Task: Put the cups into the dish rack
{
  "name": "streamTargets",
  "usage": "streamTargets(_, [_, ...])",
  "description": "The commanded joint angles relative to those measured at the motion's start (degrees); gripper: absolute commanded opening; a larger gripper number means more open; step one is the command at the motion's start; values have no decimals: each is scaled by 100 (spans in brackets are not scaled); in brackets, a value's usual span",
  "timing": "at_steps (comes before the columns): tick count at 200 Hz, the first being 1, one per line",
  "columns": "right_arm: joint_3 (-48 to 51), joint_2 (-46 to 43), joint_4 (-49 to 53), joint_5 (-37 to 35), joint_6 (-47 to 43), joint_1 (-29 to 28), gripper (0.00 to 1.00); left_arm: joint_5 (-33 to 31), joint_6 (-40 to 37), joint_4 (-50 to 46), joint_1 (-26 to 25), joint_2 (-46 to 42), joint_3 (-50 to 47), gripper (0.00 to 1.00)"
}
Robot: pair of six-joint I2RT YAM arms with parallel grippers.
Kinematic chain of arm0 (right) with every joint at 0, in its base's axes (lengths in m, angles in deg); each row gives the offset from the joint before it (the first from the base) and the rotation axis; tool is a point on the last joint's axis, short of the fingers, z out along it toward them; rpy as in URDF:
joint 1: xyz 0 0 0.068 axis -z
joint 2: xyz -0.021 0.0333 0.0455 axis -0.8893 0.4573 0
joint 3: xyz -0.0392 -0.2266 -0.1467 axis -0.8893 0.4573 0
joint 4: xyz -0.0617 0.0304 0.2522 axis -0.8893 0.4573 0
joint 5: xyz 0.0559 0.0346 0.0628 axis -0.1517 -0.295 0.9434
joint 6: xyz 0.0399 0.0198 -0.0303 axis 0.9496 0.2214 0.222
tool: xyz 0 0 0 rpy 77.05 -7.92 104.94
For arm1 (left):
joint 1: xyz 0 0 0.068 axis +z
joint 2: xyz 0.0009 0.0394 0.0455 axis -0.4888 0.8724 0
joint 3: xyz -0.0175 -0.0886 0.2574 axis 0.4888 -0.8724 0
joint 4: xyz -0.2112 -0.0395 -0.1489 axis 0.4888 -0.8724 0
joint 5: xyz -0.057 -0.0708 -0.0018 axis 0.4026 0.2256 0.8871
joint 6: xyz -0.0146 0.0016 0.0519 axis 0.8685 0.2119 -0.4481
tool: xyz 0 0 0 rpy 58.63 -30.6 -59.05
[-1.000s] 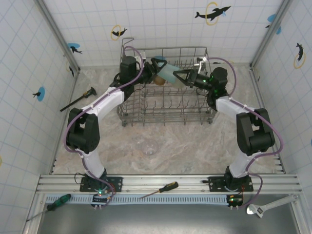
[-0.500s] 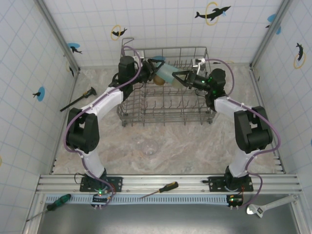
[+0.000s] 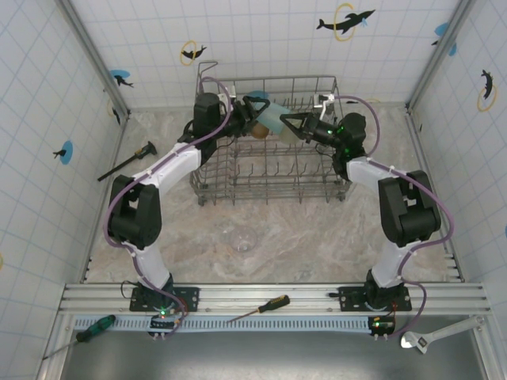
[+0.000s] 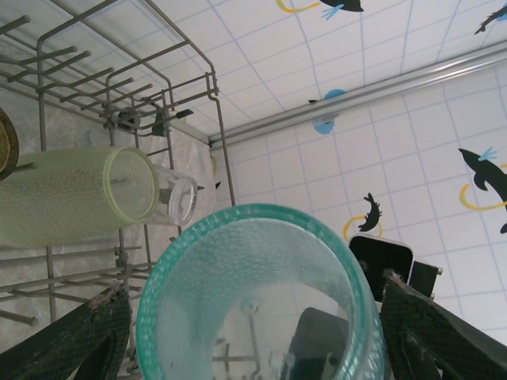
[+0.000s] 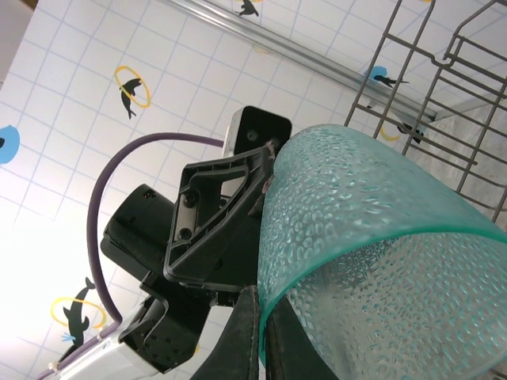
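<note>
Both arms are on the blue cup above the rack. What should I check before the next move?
1. Right pincer pinches the light blue cup at its rim: ok.
2. Left pincer flanks that cup: ok.
3. Left pincer clamped on it: cannot tell.
4. Cup held above the dish rack: ok.
5. All cups loaded: not ok, a clear cup sits on the table.

A yellow-handled screwdriver (image 3: 265, 305), a green-handled screwdriver (image 3: 91, 327) and a wrench (image 3: 432, 337) lie by the near rail (image 3: 261, 293).
</note>
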Motion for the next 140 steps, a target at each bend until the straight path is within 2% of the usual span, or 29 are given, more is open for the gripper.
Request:
streamTargets(1, [-110, 78, -474, -147, 108, -15, 0, 5, -160, 76, -19, -324, -136, 83])
streamTargets(43, [-130, 139, -436, -114, 163, -61, 0, 12, -211, 48, -19, -403, -184, 67])
streamTargets(79, [-135, 106, -412, -28, 171, -129, 0, -120, -260, 35, -2, -412, -218, 68])
streamTargets(125, [-26, 17, -345, 8, 109, -212, 0, -146, -204, 79, -3, -393, -130, 79])
streamTargets(140, [2, -8, -337, 3, 84, -210, 0, -170, -193, 111, -2, -403, -121, 75])
